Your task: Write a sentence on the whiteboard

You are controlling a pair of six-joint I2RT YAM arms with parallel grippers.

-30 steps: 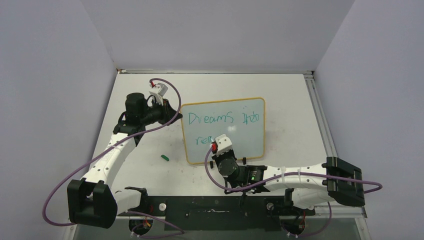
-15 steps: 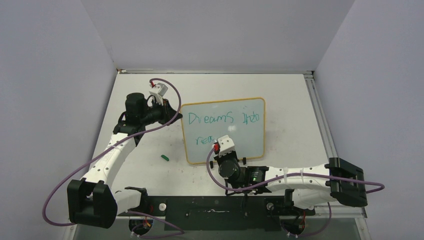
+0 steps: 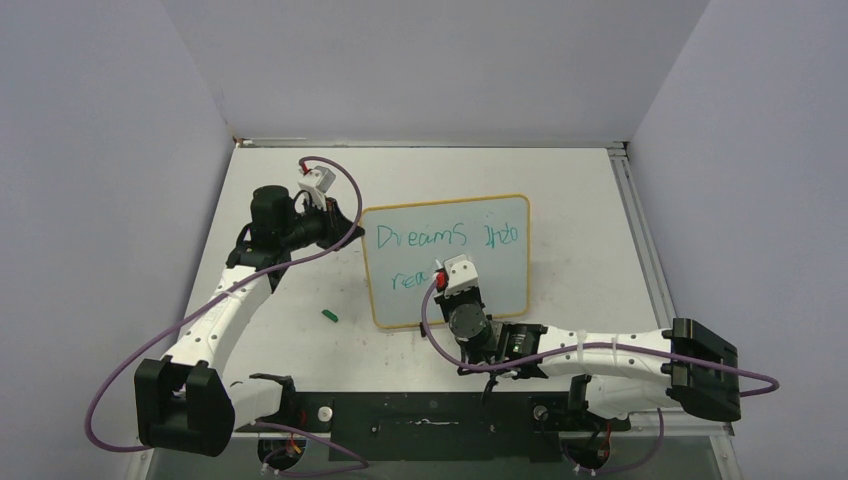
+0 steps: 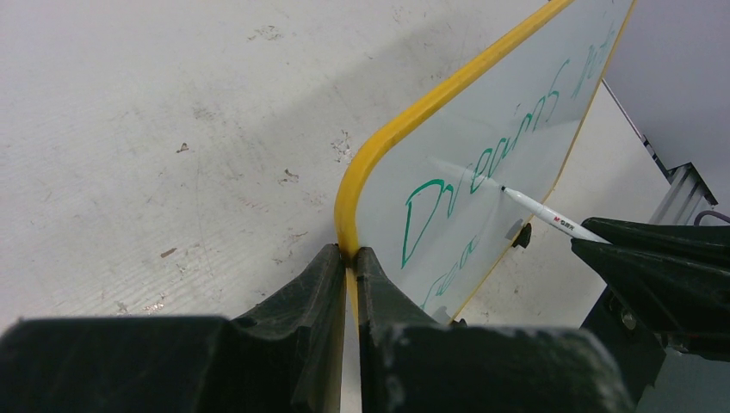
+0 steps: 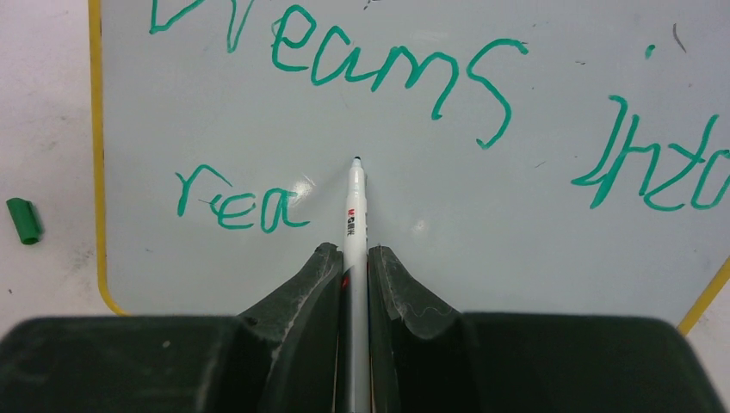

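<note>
The whiteboard [image 3: 500, 285], white with a yellow frame, stands tilted mid-table. My left gripper [image 4: 347, 254] is shut on the frame at its left edge [image 4: 405, 120]. The sentence in green reads "Dreams into" [image 5: 379, 69] on the top line and "rea" [image 5: 241, 208] below it. A white marker [image 5: 354, 211] is clamped in my shut right gripper [image 5: 353, 251]. Its dark tip points at the board just right of "rea" and a little higher. Whether the tip touches the surface I cannot tell. The top view shows my right wrist [image 3: 462, 290] over the board's lower middle.
A green marker cap [image 3: 328, 315] lies on the table left of the board's lower corner, also in the right wrist view as cap [image 5: 24, 220]. Black clip feet [image 4: 520, 236] prop the board. A metal rail [image 3: 640, 240] runs along the table's right edge.
My right arm has shifted to the right and slightly toward the board, carrying the marker past the end of "rea". The left arm and the board have stayed put.
</note>
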